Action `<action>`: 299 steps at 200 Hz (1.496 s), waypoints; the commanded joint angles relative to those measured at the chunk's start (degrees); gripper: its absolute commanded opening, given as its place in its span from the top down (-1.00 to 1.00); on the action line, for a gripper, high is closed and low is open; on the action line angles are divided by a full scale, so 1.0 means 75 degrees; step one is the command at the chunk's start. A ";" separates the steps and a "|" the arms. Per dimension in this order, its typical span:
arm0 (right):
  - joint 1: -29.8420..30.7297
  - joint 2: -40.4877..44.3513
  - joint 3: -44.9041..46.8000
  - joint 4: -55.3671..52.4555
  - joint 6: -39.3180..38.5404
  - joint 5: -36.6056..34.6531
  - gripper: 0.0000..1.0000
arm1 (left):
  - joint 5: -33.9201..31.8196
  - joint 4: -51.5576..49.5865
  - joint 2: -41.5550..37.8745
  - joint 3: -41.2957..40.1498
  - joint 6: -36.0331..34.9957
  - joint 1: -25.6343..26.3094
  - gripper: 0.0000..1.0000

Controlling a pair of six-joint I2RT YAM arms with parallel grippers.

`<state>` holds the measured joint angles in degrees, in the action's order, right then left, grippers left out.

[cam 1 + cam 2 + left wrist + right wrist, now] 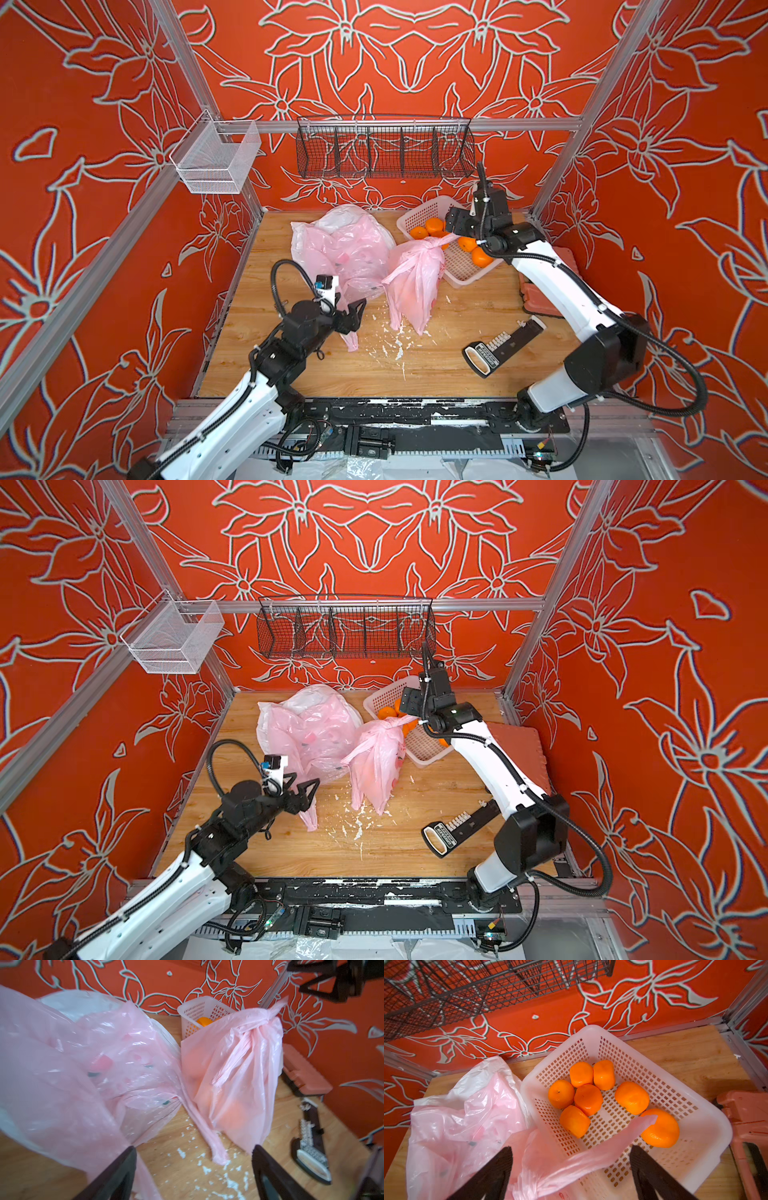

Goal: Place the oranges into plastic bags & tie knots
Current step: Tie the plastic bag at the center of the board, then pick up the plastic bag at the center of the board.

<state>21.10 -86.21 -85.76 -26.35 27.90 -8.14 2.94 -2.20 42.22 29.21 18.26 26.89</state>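
A pink plastic bag (415, 282) (376, 766) (234, 1076) stands mid-table, tied in a knot (428, 245) (268, 1015), with orange shapes showing through it. Its loose strap end (623, 1136) sticks out short of my right gripper (571, 1157) (453, 222), which hovers open over the basket. Several oranges (588, 1099) (434, 226) sit in the pale basket (708, 1142) (465, 274). An untied pink bag (345, 253) (83, 1064) (456, 1122) lies crumpled on a white bag (345, 214) (79, 1003). My left gripper (193, 1159) (353, 316) (305, 793) is open beside that bag's hanging strap (351, 338).
White crumbs (395, 345) litter the wooden table (436, 374). A black tool with a white-edged handle (498, 347) lies front right. A brick-red case (540, 291) sits under the right arm. A black wire basket (384, 147) and a white mesh basket (216, 158) hang from the frame.
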 commanded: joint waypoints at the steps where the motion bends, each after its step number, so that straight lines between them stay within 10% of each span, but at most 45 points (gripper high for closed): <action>1: -0.0025 0.0830 0.0549 0.0332 0.0887 0.0015 -0.89 | 0.1152 -0.0190 0.1434 0.1350 0.1216 -0.0274 -0.86; 50: -0.0235 0.1358 0.1850 0.0796 0.3266 0.0383 -0.96 | 0.3397 0.0947 0.3679 0.2090 0.1870 -0.0990 -0.99; 110: -0.0830 0.0191 0.1742 0.1908 0.4419 0.1933 -0.93 | 0.4233 0.0481 0.4368 0.2536 0.0443 -0.0999 -0.99; 146: -0.1167 -0.0517 0.1373 0.2174 0.4474 0.2544 -0.58 | 0.4336 0.0208 0.4835 0.2742 -0.0266 -0.0996 -0.99; 213: -0.1274 -0.0858 0.1146 0.2125 0.4300 0.2666 0.89 | 0.5268 -0.0216 0.5991 0.3628 -0.0958 -0.0984 -0.95; 262: -0.1271 -0.0927 0.1114 0.2060 0.4250 0.2869 1.00 | 0.5354 -0.0235 0.6663 0.4037 -0.1097 -0.0941 -1.00; 299: -0.1272 -0.0916 0.1066 0.1919 0.4077 0.2726 1.00 | 0.5585 -0.0720 0.6867 0.4430 -0.1301 -0.0856 0.61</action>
<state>11.70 -92.66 -75.40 -10.92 59.77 12.82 42.52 -4.58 93.51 60.34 10.66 19.99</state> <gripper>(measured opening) 0.042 0.470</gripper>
